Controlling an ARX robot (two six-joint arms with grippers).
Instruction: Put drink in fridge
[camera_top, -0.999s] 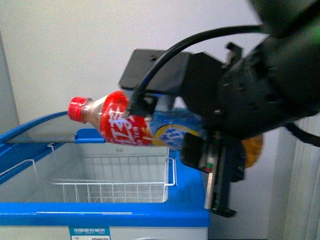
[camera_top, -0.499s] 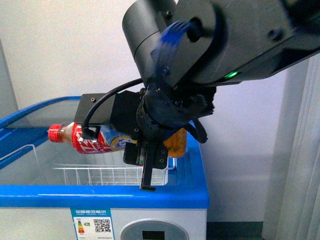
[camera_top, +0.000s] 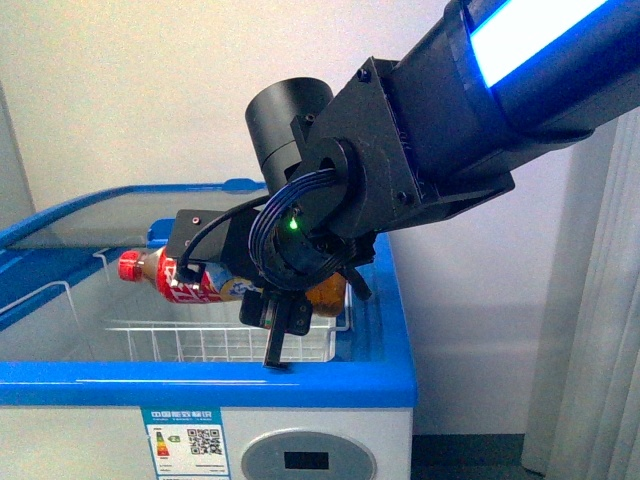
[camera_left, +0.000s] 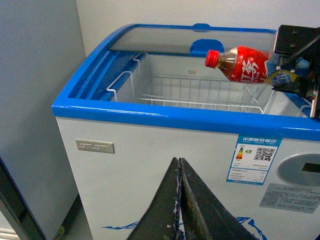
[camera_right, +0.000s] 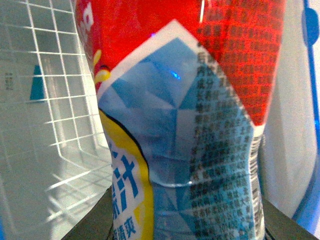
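A pale wall (camera_top: 120, 90) is filling the back of the front view, and the fridge (camera_top: 200, 385) is standing across the lower left of the frame, its blue rim toward me and its top open. At frame centre my right gripper (camera_top: 278, 305) is clamping the drink (camera_top: 195, 283) around its middle. It is holding the bottle almost level over the open well, red cap (camera_top: 130, 266) pointing left, above the white wire basket (camera_top: 200, 340). In the left wrist view my left gripper (camera_left: 179, 170) is hanging before the fridge's white front, fingers pressed together on nothing. In the right wrist view the drink's red, blue and yellow label is filling nearly everything, with the basket's wires showing behind it
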